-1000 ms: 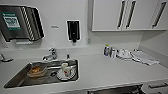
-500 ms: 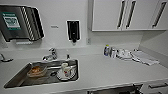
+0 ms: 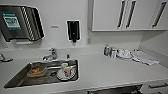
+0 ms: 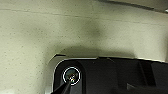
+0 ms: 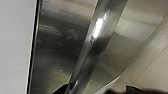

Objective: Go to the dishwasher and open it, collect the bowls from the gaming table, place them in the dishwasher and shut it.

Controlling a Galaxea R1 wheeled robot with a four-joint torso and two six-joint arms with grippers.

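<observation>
White counter [image 3: 107,71], steel sink [image 3: 15,80] (dishes inside), wall cabinets [image 3: 110,15], pincers' state unclear

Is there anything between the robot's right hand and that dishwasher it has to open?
Nothing visible does. The right wrist view looks straight at the dishwasher's steel front with its bar handle close up, and no object lies between.

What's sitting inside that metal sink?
Inside the sink the head view shows a mug on a plate, a paler cup behind it, and a shallow dish holding something brownish. What lies under the dishes is covered.
</observation>
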